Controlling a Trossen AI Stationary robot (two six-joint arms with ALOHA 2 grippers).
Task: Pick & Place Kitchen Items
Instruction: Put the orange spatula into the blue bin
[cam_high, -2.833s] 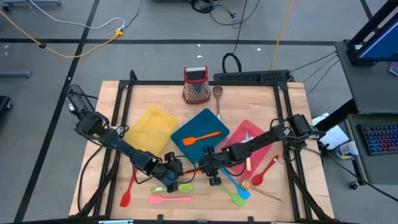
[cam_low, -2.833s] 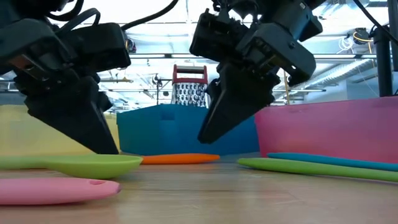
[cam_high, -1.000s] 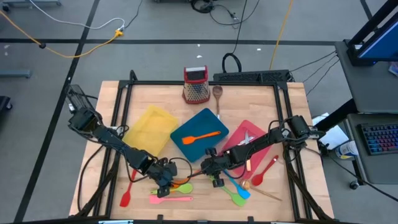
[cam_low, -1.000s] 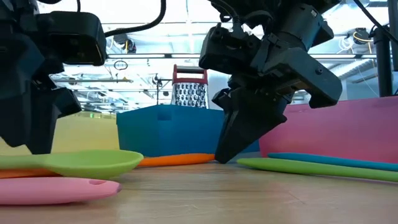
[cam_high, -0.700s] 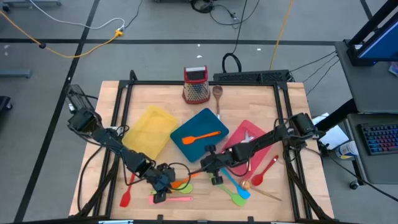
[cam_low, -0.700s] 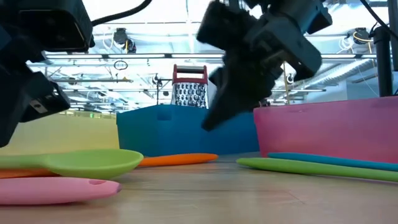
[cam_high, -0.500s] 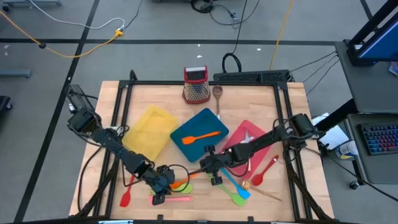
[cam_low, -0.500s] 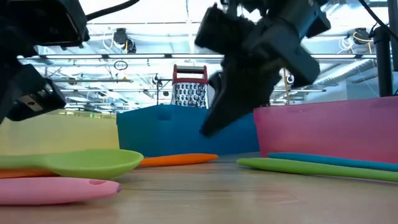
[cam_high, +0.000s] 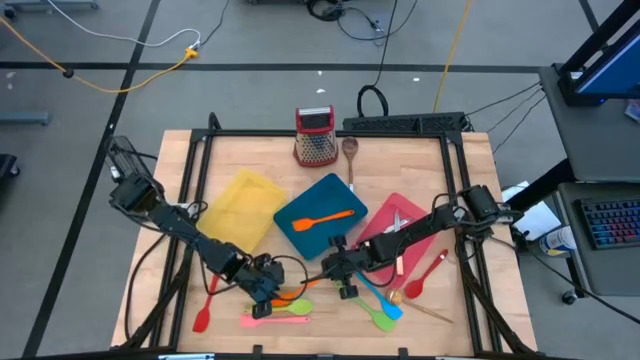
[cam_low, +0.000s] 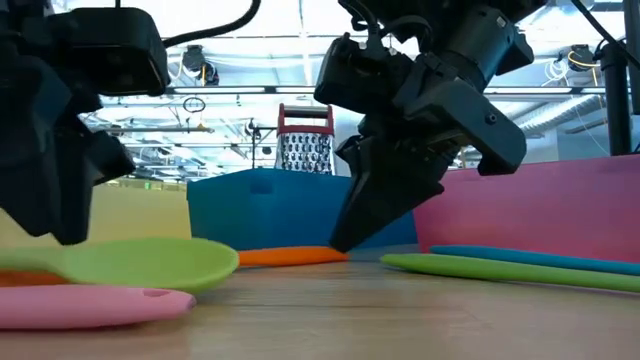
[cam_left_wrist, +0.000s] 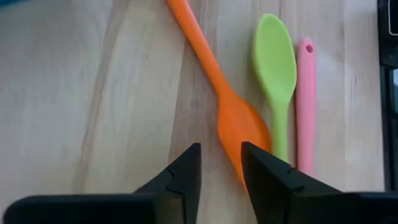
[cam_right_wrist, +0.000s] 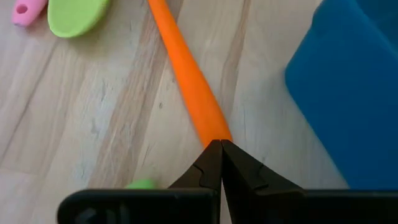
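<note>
Spoon (cam_left_wrist: 214, 81), orange plastic, lies near the table's (cam_high: 400, 160) front edge: judged light, stiff, slick; best pinched mid-handle. Right gripper (cam_right_wrist: 219, 149), fingers pressed together, touches the handle tip. Left gripper (cam_left_wrist: 219, 165), fingers slightly spread, hovers by the bowl. The wrist views show this best.

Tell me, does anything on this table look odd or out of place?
Both arms are on one orange spoon: the right gripper is shut at its handle end, while the left gripper, fingers slightly apart, is at its bowl. Otherwise, utensils simply lie scattered.
</note>
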